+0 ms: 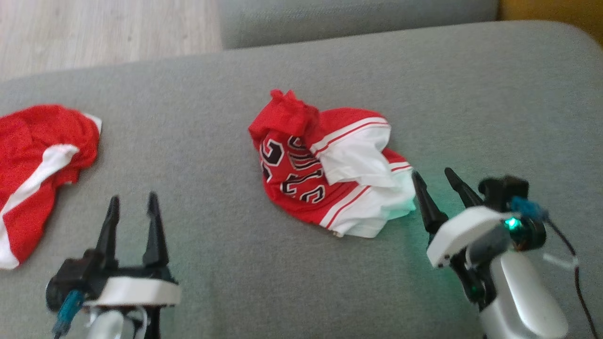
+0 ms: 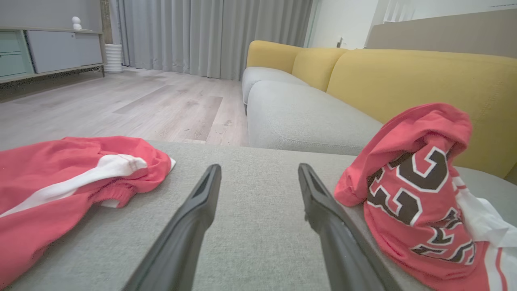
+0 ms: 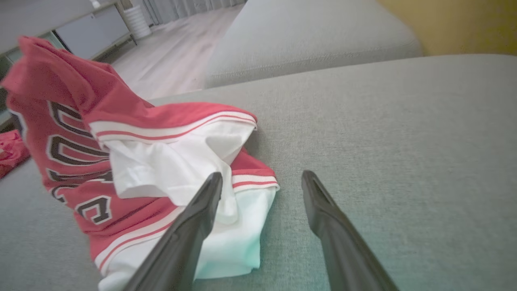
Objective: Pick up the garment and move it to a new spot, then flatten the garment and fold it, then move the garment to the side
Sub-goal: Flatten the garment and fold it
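Red-and-white garment sits just left of my right gripper, fingers apart and empty; my left gripper, apart too, is farther.

A broad grey sofa seat lies in soft, even light. Beyond its far edge sits a second grey seat cushion, and a mustard-yellow backrest in rounded sections runs behind both. Off the seat's far left corner stretches a pale wood-plank floor. Long grey curtains hang down to it at the far side of the room, with a white wall next to them. A low sideboard with grey and pale green fronts carries a small white figure. A white ribbed pot stands on the floor just beside it.
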Motion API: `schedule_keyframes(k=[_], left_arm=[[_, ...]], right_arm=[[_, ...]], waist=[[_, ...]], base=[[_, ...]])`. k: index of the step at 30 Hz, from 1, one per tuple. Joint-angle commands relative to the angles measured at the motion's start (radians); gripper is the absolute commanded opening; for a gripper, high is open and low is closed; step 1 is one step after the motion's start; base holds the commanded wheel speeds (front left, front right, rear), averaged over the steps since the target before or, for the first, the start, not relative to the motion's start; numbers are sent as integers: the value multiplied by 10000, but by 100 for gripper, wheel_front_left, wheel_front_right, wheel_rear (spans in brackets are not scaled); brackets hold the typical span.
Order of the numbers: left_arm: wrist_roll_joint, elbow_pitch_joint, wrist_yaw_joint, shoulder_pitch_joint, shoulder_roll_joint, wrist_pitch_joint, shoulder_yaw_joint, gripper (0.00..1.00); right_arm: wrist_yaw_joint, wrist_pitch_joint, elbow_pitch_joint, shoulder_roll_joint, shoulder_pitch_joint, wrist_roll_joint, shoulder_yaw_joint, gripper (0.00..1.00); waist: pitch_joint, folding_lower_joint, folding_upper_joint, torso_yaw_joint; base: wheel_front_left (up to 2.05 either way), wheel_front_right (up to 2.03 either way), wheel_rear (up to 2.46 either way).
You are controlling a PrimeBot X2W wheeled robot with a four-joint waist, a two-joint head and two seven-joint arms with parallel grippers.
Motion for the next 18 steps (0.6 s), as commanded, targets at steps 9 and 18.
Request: schedule_keyframes(k=[9, 18], left_arm=[[221, -199, -188, -1243, -64, -94, -15, 100], [232, 40, -290, -1244, -149, -96, 66, 100]], right_arm=[[-7, 1052, 2011, -49, -1945, -131, -377, 100], [-7, 1956, 2915, -49, -2155, 24, 783, 0]], waist=[[1161, -2, 0, 967], [794, -2, 0, 1061]], base=[[0, 0, 0], [0, 0, 0]])
